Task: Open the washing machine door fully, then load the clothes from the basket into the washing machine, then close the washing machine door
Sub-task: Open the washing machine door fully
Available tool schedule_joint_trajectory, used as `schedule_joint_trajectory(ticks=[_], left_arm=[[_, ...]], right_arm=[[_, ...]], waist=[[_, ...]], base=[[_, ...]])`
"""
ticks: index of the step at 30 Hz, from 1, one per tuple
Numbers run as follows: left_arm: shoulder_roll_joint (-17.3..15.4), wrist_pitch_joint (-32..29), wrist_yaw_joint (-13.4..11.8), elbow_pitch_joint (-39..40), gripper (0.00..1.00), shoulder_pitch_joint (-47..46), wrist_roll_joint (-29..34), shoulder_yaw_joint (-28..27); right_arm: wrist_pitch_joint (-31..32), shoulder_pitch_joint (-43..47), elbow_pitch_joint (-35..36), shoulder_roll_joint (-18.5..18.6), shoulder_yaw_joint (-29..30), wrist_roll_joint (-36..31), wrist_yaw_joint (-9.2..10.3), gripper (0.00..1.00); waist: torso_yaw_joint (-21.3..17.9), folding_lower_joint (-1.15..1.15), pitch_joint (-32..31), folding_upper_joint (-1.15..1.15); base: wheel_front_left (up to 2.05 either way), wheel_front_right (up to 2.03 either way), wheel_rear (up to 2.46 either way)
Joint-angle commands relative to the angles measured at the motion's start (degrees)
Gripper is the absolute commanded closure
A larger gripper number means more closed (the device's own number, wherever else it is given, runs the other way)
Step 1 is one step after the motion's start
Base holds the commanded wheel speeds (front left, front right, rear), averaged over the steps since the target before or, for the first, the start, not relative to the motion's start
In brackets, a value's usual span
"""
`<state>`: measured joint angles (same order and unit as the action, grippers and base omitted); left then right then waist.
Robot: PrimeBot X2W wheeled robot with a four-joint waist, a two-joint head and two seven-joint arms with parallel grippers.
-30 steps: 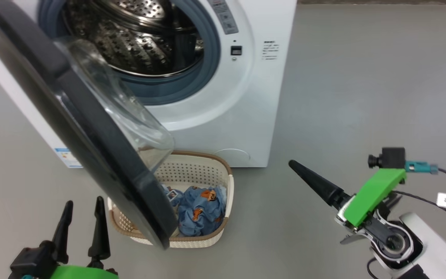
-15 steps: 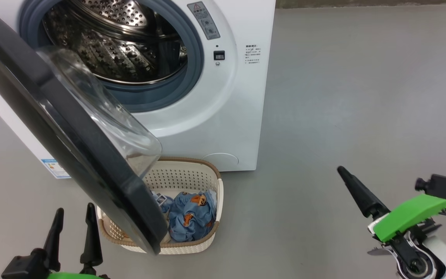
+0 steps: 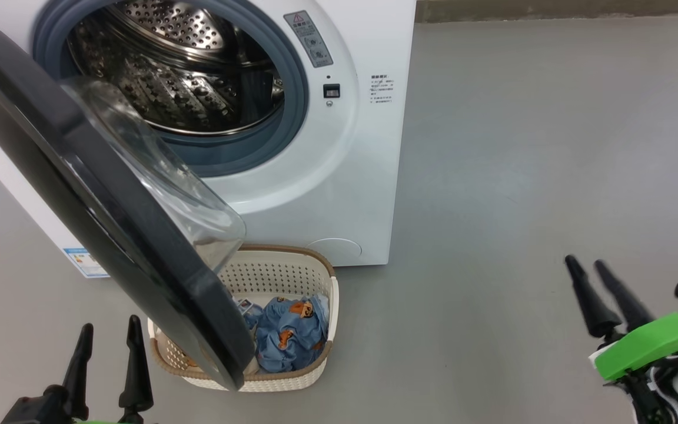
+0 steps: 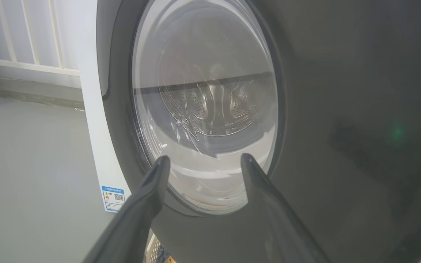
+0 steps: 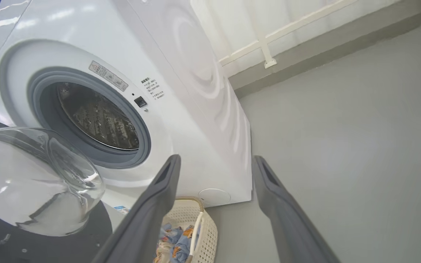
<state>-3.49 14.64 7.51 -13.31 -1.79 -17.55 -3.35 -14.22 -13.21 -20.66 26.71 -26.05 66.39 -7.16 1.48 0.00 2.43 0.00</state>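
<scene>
Your right pincer (image 3: 583, 263) has drawn back, wide open and empty, leaving the basket (image 3: 280, 274) of clothes (image 3: 289, 341) well to its left. The washing machine door (image 3: 139, 247), just ahead of your open left pincer (image 3: 110, 323), likely needs swinging wider.

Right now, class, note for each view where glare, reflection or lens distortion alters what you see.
Head view: sharp, evenly lit, with glints on the drum. Left wrist view: on the washing machine door the glass warps the drum behind it and the black ring mirrors a green spot. Right wrist view: the wide lens skews the washing machine, and the door's glass bowl glares white.
</scene>
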Motion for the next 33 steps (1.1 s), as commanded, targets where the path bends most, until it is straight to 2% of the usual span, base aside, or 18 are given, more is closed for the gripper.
schedule_joint_trajectory(ticks=[1, 8, 13, 21, 33], left_arm=[[-0.52, 0.36, -0.02, 1.74, 0.0, -0.65, 0.56, -1.93], [-0.42, 0.36, -0.02, 1.76, 0.0, -0.88, 0.6, -2.05], [-0.41, 0.36, -0.02, 1.77, 0.0, -0.86, 0.6, -1.96], [-0.4, 0.36, -0.02, 1.51, 0.0, -1.06, 0.5, -1.7], [-0.75, 0.36, -0.02, 1.03, 0.0, -1.94, 0.37, -1.77]], right_arm=[[-0.75, 1.29, 0.73, 0.31, 1.58, -5.02, -0.33, 0.0], [-0.76, 5.76, 3.25, -6.14, 14.03, -20.62, -0.33, 0.0], [-0.77, 7.68, 5.3, -8.45, 17.26, -26.18, -0.33, 0.0], [-0.77, 9.88, 5.38, -10.4, 18.53, -30.76, -0.33, 0.0], [-0.77, 10.58, 4.74, -11.75, 18.98, -32.47, -0.33, 0.0]], waist=[[0.11, 0.0, 0.07, 0.0], [0.64, 0.0, 0.23, 0.0], [0.74, 0.0, 0.35, 0.0], [1.07, 0.0, 0.62, 0.0], [1.02, 0.0, 1.28, 0.0]], base=[[0.0, 0.0, 0.0], [0.0, 0.0, 0.0], [0.0, 0.0, 0.0], [0.0, 0.0, 0.0], [0.0, 0.0, 0.0]])
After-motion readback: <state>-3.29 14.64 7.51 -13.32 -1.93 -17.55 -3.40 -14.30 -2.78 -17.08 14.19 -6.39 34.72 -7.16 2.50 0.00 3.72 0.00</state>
